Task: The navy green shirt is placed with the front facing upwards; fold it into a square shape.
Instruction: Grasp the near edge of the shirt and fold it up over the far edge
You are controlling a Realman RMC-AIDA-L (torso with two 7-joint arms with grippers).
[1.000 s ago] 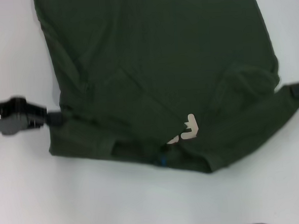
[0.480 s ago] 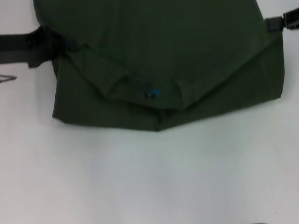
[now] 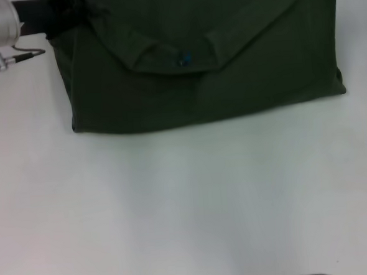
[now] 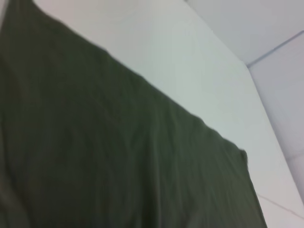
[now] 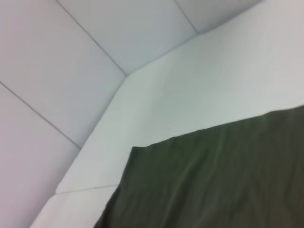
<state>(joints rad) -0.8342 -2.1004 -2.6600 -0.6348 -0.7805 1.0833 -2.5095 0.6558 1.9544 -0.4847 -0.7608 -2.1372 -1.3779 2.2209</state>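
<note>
Beside the left hand (image 3: 61, 17), whose grip I cannot tell, the navy green shirt (image 3: 205, 80) lies folded on the counter (image 3: 187, 199). Best lay the flap flat, edges squared. Right hand unseen.

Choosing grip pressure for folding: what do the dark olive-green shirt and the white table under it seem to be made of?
The dark olive-green shirt looks like soft, matte woven or knit cloth, probably cotton: it drapes in gentle wrinkles without shine. The white table appears hard and smooth with a faint sheen, perhaps laminate or painted board; I cannot tell which.
</note>
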